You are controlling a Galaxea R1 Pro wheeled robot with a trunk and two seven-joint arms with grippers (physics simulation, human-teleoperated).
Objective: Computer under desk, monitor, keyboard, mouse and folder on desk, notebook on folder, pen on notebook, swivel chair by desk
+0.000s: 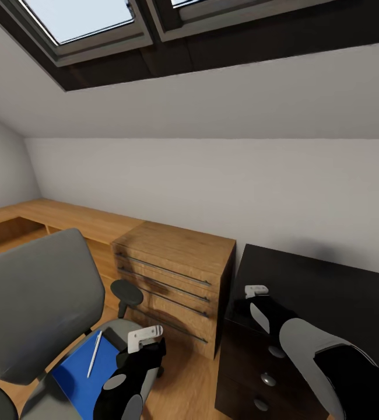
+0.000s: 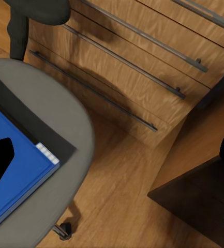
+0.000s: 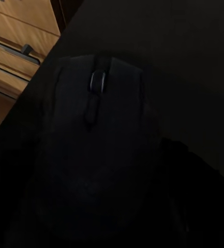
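the small black rounded mouse (image 3: 99, 150) lies directly under the right gripper (image 1: 258, 298) at the near corner of the black-topped surface (image 1: 329, 291), its long axis and scroll wheel pointing ahead along the jaws; whether those jaws are parted or have hold of it cannot be told; the left gripper (image 1: 144, 341) hangs just beside the grey padded swivel chair (image 1: 35, 303), the nearer arm to the flat bright blue folder (image 1: 81, 370) on its seat, the thin pale pen (image 1: 94, 353) lying lengthwise on top; its jaw opening cannot be judged; a light-wood drawer cabinet (image 1: 172, 274) stands between chair and surface.
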